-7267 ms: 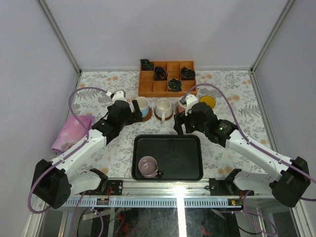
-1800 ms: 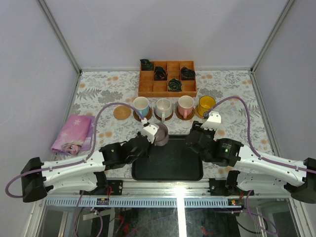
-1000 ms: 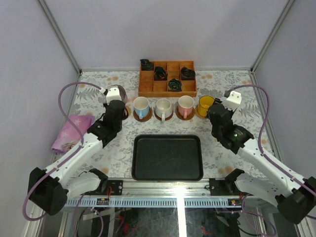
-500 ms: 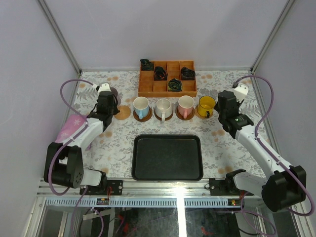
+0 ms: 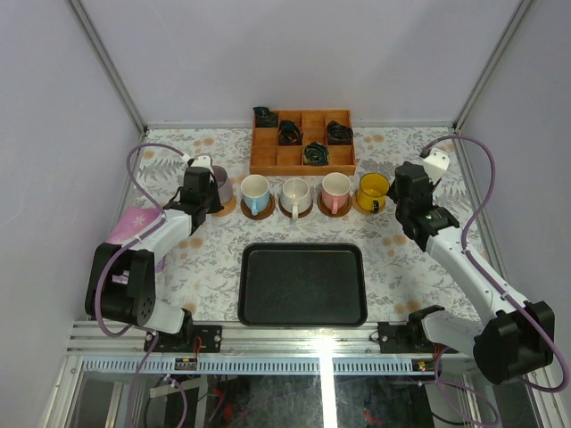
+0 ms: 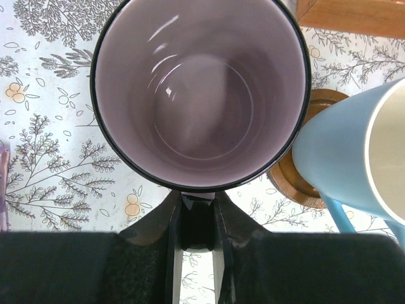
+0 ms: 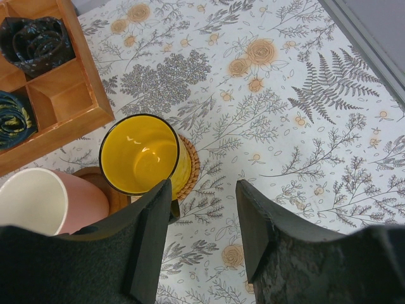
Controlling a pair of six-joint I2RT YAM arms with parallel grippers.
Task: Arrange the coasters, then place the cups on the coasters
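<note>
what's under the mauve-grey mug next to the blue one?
Top view: the edge of a tan round coaster shows beneath the mauve-grey handled mug. The mug covers the rest, all of it in the wrist view; contact can't be told.

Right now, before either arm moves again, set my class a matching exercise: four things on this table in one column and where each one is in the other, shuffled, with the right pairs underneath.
Things
1. mauve cup
2. yellow cup
3. black tray
4. wooden box

Places
A. against the far edge of the table
B. in the grip of the left end effector
C. on a woven coaster, beside the open right end effector
D. centre of the table's near half

Pairs: 1-B, 2-C, 3-D, 4-A
</note>
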